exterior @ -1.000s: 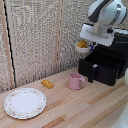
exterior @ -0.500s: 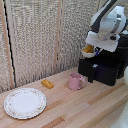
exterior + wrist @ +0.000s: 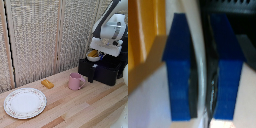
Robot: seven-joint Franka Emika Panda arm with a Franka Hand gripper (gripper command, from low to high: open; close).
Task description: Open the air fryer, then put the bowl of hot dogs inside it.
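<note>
End effector (image 3: 96, 51) pinches the bowl (image 3: 93, 55) by its thin rim, blue fingers (image 3: 180, 70) narrow on either side of the white wall. Bowl hangs over the air fryer (image 3: 105, 70) drawer. Likely light, rigid, glossy; edge grip could slip or tilt, spilling the hot dogs (image 3: 92, 52).

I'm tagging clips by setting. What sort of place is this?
Probably a mock kitchen counter: a wooden tabletop holds a black air fryer, a pink mug and a patterned plate, with woven blinds behind.
</note>
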